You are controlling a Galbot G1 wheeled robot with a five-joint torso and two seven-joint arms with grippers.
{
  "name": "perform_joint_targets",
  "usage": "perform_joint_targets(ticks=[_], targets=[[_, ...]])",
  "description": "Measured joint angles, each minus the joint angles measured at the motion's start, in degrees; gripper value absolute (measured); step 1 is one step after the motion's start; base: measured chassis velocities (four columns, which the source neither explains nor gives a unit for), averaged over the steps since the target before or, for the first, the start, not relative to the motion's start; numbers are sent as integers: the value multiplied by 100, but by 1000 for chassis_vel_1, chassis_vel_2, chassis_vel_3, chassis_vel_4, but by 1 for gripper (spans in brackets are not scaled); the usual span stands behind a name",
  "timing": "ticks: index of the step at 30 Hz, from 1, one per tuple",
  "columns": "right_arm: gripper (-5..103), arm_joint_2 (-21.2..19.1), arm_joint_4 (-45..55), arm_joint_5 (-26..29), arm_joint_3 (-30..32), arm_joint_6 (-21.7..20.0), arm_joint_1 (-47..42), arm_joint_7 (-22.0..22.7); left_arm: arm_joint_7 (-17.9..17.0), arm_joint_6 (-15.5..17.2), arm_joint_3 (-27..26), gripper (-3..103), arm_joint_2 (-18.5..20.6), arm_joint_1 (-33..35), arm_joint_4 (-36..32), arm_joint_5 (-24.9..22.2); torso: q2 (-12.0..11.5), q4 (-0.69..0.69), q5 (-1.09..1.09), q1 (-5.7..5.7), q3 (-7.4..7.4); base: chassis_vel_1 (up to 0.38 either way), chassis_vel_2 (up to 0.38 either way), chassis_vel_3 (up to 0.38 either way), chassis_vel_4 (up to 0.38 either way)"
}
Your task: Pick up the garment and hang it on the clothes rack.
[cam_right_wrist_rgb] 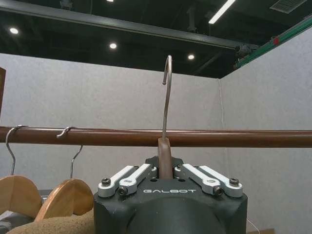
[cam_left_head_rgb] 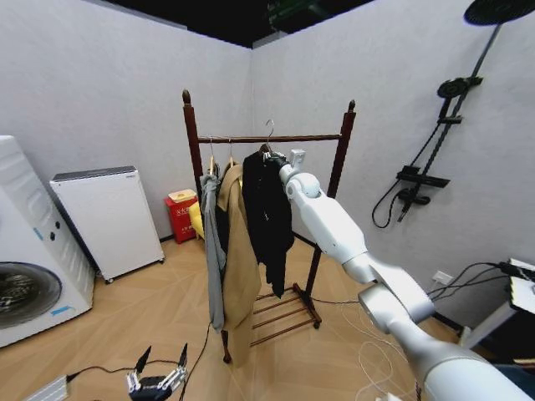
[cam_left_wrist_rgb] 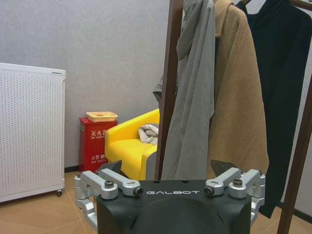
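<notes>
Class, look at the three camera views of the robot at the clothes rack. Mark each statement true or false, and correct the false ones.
1. The right claw grips the black coat's hanger. True.
2. Its hook already rests on the rack's top bar. False: it rises above the bar.
3. The tan coat hangs between the grey jacket and the black coat. True.
4. The left claw holds the grey jacket. False: it is low down, open, holding nothing.
</notes>
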Motion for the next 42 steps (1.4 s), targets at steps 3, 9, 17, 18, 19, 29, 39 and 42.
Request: perform_joint_targets(ticks=[3, 9, 17, 18, 19, 29, 39, 42], targets=[[9, 133, -307, -113, -52, -82, 156, -47, 0, 0, 0, 100, -1, 0, 0, 0, 0, 0, 0, 0, 0, 0, 0, 0, 0], [9, 385, -861, -160, -85, -575, 296, -72, 0, 0, 0, 100, 0, 0, 0, 0, 0, 1, 1, 1, 0, 0, 0, 0, 0], [9, 474, -1088, -287, -51, -592, 255, -153, 0, 0, 0, 100, -1, 0, 0, 0, 0, 1, 0, 2, -1, 0, 0, 0, 0], [9, 474, -1088, -287, -51, -592, 255, -153, 0, 0, 0, 100, -1, 0, 0, 0, 0, 1, 0, 2, -1, 0, 0, 0, 0], [9, 470, -1071, -289, -40, -585, 238, -154, 0, 0, 0, 100, -1, 0, 0, 0, 0, 1, 1, 2, -1, 0, 0, 0, 0], [24, 106, 56, -34, 240, -543, -111, -53, 0, 0, 0, 100, 0, 0, 0, 0, 0, 0, 1, 2, 0, 0, 0, 0, 0], [62, -2224, 4205, 840, 1472, -1170, -2640, 587, 4, 0, 1, 100, -1, 0, 0, 0, -1, -9, 10, 3, 1, 0, 0, 0, 0], [73, -2684, 5258, 992, 2177, -1141, -3842, 674, 0, 0, 1, 100, 0, -1, 0, 0, 2, -7, 1, -1, -3, 0, 0, 0, 0]])
